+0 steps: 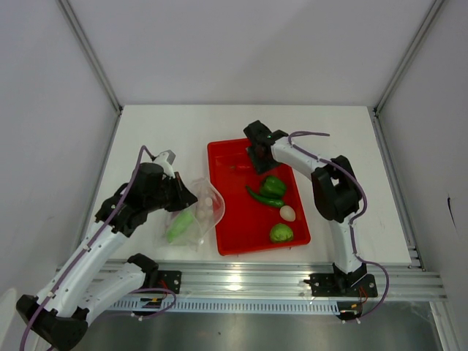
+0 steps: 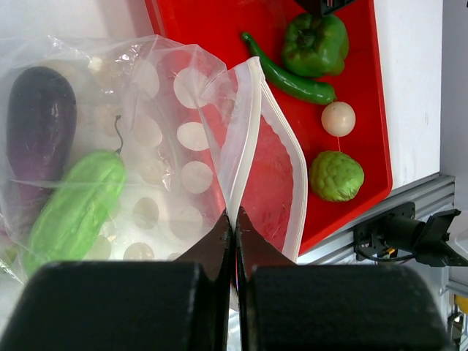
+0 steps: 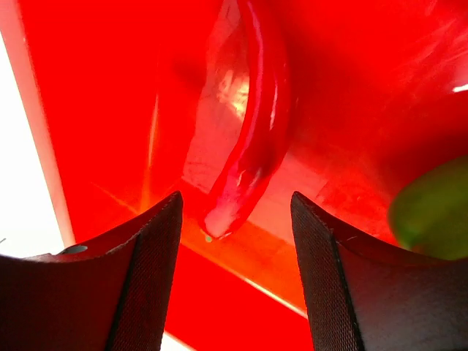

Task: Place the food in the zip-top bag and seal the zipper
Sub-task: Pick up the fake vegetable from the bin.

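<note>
At 12 o'clock in the tray [image 1: 238, 234], your right gripper [image 3: 234, 216] straddles the red chili [image 3: 248, 124], jaws apart.
Your left gripper [image 2: 234, 223] is clamped on the bag [image 2: 168, 146] mouth at the zipper [image 2: 245, 139]. Eggplant [image 2: 38, 124] and gourd [image 2: 77, 208] are inside. The bag sits at the tray's 9 o'clock. Pepper [image 1: 274, 185], green chili [image 1: 258, 196], egg [image 1: 288, 213] and round green one [image 1: 281, 232] lie in the tray.
</note>
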{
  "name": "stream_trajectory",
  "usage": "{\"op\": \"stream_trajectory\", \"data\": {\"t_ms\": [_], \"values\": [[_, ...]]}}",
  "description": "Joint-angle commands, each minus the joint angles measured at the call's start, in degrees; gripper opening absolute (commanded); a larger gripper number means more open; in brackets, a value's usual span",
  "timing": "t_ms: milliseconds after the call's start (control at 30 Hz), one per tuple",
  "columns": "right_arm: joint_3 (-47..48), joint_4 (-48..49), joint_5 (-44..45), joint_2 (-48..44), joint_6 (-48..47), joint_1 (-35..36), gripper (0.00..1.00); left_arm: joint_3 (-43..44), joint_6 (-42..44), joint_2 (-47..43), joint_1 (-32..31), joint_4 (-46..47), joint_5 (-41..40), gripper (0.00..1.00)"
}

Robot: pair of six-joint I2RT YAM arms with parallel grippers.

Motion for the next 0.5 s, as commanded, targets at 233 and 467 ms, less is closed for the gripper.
{"op": "stream_trajectory", "data": {"t_ms": [233,467], "values": [[4.88,-1.35,-1.90,5.18,4.94,-0.49,0.62,0.58,0.02,-0.84,0.24,0.38,-0.06,0.00],[3.74,-1.09,-2.95,7.46,5.82,-0.31,0.50,0.23,0.28,-0.93,0.24,0.38,-0.32,0.00]]}}
